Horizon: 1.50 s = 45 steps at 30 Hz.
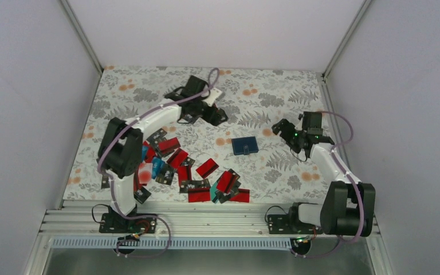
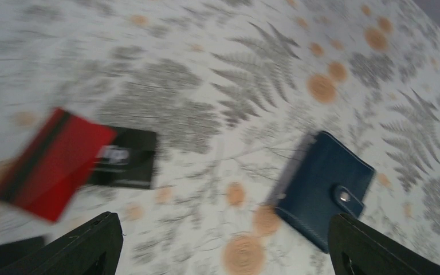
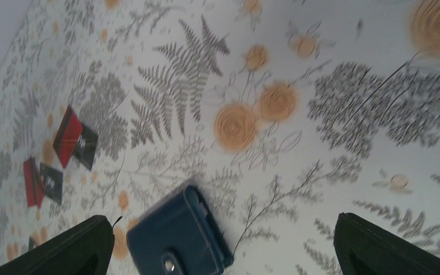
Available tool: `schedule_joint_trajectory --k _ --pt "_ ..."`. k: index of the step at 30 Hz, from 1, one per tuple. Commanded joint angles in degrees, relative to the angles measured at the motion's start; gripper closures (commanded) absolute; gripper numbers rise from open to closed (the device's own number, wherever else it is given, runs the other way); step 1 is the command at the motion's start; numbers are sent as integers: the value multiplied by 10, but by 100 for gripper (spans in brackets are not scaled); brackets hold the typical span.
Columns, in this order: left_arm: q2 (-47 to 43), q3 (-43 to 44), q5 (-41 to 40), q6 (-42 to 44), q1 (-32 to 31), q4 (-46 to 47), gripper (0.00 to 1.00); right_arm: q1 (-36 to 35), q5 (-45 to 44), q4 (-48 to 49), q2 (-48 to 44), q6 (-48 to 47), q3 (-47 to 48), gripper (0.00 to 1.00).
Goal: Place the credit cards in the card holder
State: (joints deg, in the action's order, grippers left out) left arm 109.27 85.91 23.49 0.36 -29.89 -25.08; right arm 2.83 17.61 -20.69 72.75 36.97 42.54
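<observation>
floral tablecloth (image 1: 263, 97) carries the closed card holder (image 1: 245, 145) between our left gripper (image 1: 215, 116) and right gripper (image 1: 283, 129), both jaws wide and empty, credit cards (image 1: 189, 172) heaped well apart at near left; we would pin one edge before unsnapping the snap tab (image 2: 344, 196).

The holder (image 1: 244, 145), dark navy, lies flat and closed, its snap tab seemingly fastened, apart to the right of the cards (image 1: 207, 168). These are mostly red with black ends, a few teal or black, and lie scattered and overlapping toward the near-left.
</observation>
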Motion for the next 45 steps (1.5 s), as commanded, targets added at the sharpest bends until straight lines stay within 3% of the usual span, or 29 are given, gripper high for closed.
schedule_joint_trajectory --k 1,7,14,23,31,34,37,42,45 --pt "71 60 43 29 -45 -55 13 -16 43 -24 -36 4 -26 3" --pt "178 155 31 65 -102 -118 31 -23 51 -34 -61 8 -47 3" --pt "242 221 38 84 -113 -160 51 -28 60 -32 -63 8 -62 2" --pt "268 226 47 105 -130 -178 65 -30 63 -24 -53 6 -73 2" --pt "262 205 53 93 -134 -154 89 -30 65 -19 -55 9 -79 2" --pt "239 181 62 52 -134 -121 97 -31 62 -16 -54 12 -81 2" --pt "208 132 63 -19 -136 -68 98 -32 57 -12 -54 21 -86 3" --pt "153 29 -27 -200 -145 -33 98 -54 43 -13 -38 26 -83 6" --pt "120 -19 -43 -262 -158 -27 97 -75 32 -16 -20 25 -77 8"
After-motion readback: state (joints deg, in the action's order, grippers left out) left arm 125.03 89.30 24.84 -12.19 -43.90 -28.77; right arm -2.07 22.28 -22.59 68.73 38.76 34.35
